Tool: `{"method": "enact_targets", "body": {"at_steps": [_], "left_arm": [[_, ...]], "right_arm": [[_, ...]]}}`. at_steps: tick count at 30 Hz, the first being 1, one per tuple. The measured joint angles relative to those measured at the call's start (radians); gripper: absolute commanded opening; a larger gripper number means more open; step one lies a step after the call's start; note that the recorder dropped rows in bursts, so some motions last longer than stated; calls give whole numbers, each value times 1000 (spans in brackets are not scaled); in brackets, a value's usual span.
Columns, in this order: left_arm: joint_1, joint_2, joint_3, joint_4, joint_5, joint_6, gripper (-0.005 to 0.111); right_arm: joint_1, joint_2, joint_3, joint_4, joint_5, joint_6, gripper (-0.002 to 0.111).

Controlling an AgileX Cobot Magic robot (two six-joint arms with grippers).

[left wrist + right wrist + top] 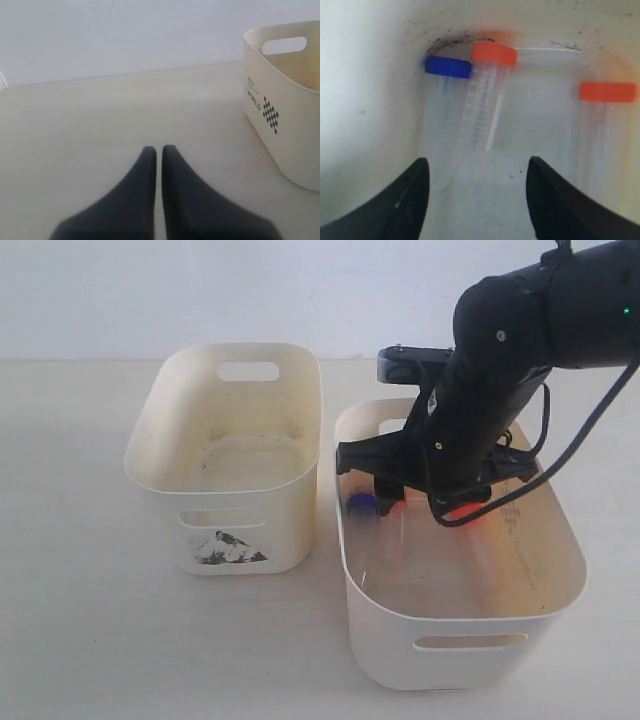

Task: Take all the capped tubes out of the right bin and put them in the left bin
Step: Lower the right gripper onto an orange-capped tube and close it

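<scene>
My right arm (480,410) reaches down into the right bin (470,635). In the right wrist view the right gripper (479,161) is open over the bin floor. Just ahead of its fingers lie a blue-capped tube (447,66) and an orange-capped tube (485,100) side by side, caps against the bin wall. A second orange-capped tube (607,92) lies off to one side, outside the fingers. The exterior view shows a blue cap (362,503) and an orange glow (462,510) under the arm. The left bin (225,490) with its sticker (228,548) looks empty. My left gripper (159,148) is shut over bare table.
The two bins stand close together on a pale table (80,620). In the left wrist view, a cream bin (280,130) with a checkered print stands off to one side of the left gripper. A black cable (590,430) hangs from the right arm over the right bin.
</scene>
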Motion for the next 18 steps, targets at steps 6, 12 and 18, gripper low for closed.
{"method": "enact_targets", "body": {"at_steps": [6, 12, 18], "left_arm": [[0, 0, 0, 0, 0, 0, 4], [0, 0, 0, 0, 0, 0, 4], [0, 0, 0, 0, 0, 0, 4]], "right_arm": [[0, 0, 0, 0, 22, 2, 55], [0, 54, 0, 0, -5, 2, 55], [0, 95, 0, -14, -49, 9, 55]]}}
